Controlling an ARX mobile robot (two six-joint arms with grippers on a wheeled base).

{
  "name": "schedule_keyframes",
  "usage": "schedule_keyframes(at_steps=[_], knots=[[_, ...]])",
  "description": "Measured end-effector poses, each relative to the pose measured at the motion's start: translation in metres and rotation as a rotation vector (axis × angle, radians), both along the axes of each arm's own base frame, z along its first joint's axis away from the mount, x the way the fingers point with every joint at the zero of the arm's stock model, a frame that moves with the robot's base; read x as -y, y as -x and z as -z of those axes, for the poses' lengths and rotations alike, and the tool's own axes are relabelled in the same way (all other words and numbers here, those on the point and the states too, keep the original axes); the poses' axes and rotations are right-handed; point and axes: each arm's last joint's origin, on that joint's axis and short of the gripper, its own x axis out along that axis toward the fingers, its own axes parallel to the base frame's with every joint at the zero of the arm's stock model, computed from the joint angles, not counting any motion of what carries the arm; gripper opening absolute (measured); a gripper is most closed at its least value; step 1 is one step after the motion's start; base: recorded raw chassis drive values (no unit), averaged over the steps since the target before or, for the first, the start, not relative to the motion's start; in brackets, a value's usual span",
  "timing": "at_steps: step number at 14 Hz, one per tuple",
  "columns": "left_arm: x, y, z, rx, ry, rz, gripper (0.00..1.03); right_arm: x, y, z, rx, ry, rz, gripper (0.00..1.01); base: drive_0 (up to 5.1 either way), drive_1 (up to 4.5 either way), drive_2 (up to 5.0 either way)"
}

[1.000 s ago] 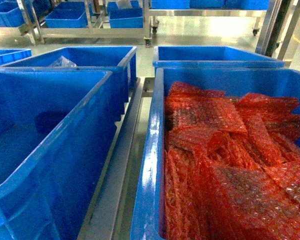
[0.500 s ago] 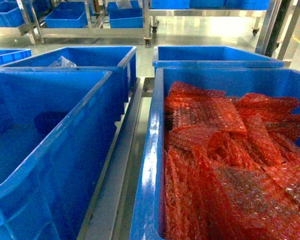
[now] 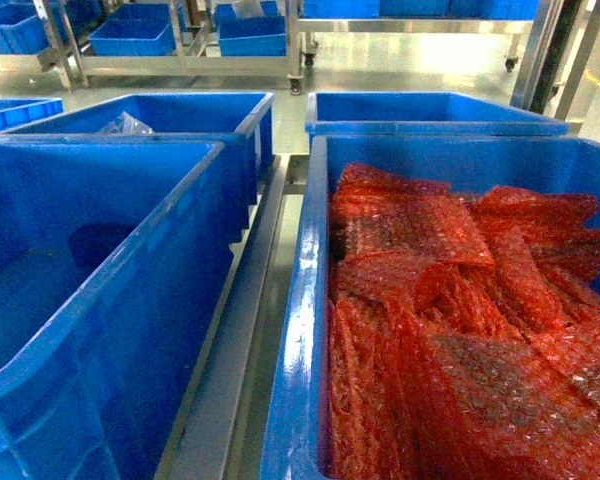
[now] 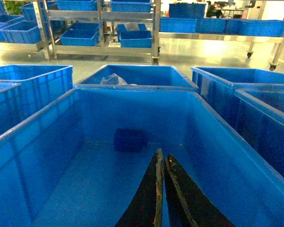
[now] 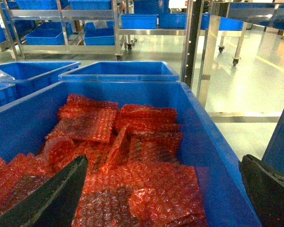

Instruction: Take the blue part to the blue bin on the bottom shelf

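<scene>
The blue part (image 4: 129, 140), a small dark blue block, lies on the floor of the near left blue bin (image 4: 217, 142) close to its far wall. In the head view the blue part (image 3: 100, 243) shows as a dark patch in the same blue bin (image 3: 170, 270). My left gripper (image 4: 161, 154) is held level in front of and above this bin, shut and holding nothing, with the part well beyond its tips. My right gripper (image 5: 163, 160) stands wide open over the neighbouring bin. Of the bottom shelf only the steel centre rail (image 3: 242, 330) between the two bins shows. Neither gripper appears in the head view.
The near right bin (image 3: 302, 330) is heaped with red bubble-wrap bags (image 5: 132, 142). Two more blue bins (image 3: 180, 115) stand behind, the left one holding a clear bag (image 3: 125, 125). Steel racks with blue bins (image 3: 140, 35) line the far floor. A steel post (image 5: 208, 52) rises at the right.
</scene>
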Motion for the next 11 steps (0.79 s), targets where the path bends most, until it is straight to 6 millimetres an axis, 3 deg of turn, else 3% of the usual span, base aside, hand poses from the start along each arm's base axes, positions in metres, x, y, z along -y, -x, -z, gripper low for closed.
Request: schedule_keyframes(at_steps=[10, 11], knots=[[0.0, 0.008, 0.001, -0.003, 0.0, 0.0, 0.02, 0.0, 0.0, 0.0, 0.0, 0.0, 0.0, 0.98, 0.0, 0.0, 0.0], [0.0, 0.016, 0.008, -0.06, 0.0, 0.003, 0.02, 0.0, 0.0, 0.0, -0.001, 0.0, 0.0, 0.98, 0.0, 0.0, 0.0]])
